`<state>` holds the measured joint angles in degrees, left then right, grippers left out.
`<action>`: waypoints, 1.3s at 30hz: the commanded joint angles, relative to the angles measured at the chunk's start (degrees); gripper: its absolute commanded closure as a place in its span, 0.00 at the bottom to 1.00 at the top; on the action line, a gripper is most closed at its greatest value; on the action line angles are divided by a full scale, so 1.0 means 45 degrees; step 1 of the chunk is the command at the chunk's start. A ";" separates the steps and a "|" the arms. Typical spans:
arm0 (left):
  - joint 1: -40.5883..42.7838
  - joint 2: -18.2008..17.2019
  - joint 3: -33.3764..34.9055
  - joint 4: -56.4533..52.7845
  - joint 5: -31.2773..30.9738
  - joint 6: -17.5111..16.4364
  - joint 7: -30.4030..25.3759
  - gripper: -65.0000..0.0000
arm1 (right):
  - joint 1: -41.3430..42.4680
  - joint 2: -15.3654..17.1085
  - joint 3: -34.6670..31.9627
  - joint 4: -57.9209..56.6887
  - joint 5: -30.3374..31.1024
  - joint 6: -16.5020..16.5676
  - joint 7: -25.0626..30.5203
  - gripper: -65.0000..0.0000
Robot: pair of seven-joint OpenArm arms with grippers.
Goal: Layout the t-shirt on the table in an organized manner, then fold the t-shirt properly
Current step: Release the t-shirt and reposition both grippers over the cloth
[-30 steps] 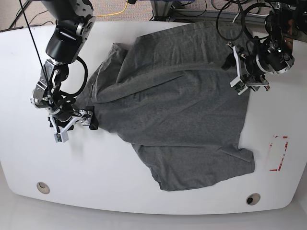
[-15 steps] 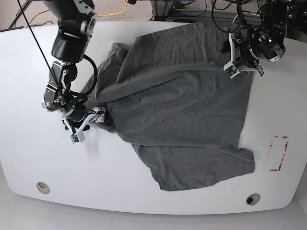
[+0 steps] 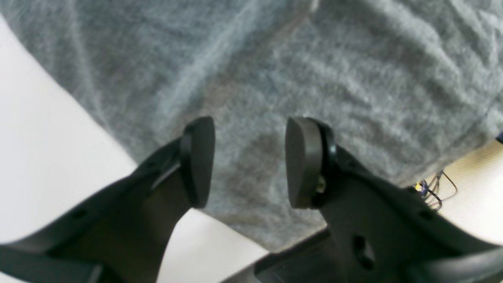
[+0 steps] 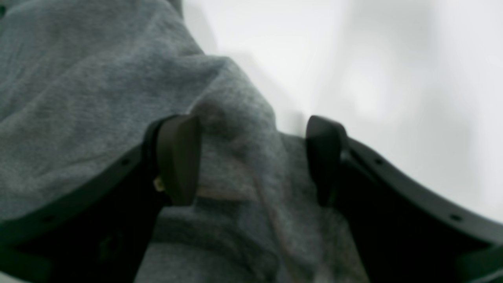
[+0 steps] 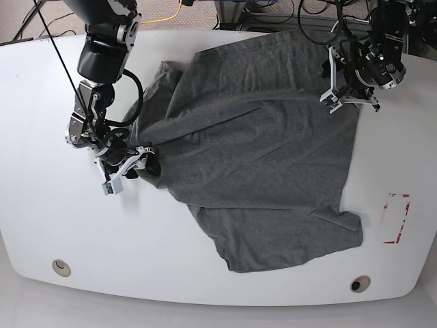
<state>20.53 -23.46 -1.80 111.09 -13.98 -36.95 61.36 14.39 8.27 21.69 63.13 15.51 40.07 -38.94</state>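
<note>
The heather-grey t-shirt [image 5: 259,150] lies crumpled and skewed across the middle of the white table [image 5: 102,239]. At the shirt's left edge my right gripper [image 5: 147,164] is low, and in the right wrist view that gripper [image 4: 251,157] is open with a raised fold of t-shirt [image 4: 235,118] between its pads. My left gripper [image 5: 345,101] is at the shirt's far right edge. In the left wrist view that gripper [image 3: 249,157] is open just above flat t-shirt fabric [image 3: 314,78], with bare table [image 3: 39,137] to its left.
A red tape rectangle [image 5: 396,219] marks the table near its right edge. Two grommet holes [image 5: 61,267] [image 5: 360,283] sit near the front edge. Cables [image 5: 171,10] lie beyond the far edge.
My right gripper has slid right onto the shirt's left edge and its jaws have narrowed around a fold. My left gripper has shifted toward the far edge and narrowed a little.
</note>
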 commanded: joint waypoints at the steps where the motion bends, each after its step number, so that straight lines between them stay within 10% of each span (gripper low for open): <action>1: -0.0353 -0.0149 -0.0097 0.0193 -0.0088 -0.0004 -0.0147 0.59 | -0.0063 0.0105 -0.0005 0.0026 -0.0115 -0.0017 -0.0285 0.51; 9: -0.0588 -0.0149 -0.0019 0.0095 -0.0068 -0.0004 -0.0147 0.59 | -0.1313 0.0066 0.0014 0.1843 -0.0096 -0.0017 -0.0578 1.00; 32: -0.2072 -0.0129 0.0117 -0.1214 -0.0186 -0.0024 -0.0147 0.59 | -0.6725 -0.1125 0.1148 0.8759 -0.0096 -0.0017 -0.1613 0.93; 39: -0.1740 0.0027 -0.0019 -0.0706 -0.0186 -0.0024 -0.0147 0.59 | -0.6744 -0.1282 0.1148 0.9951 -0.0213 -0.0017 -0.1633 0.55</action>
<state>12.38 -23.18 -1.06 106.06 -14.59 -36.99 61.25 -16.51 2.24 26.68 105.38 13.67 39.94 -47.77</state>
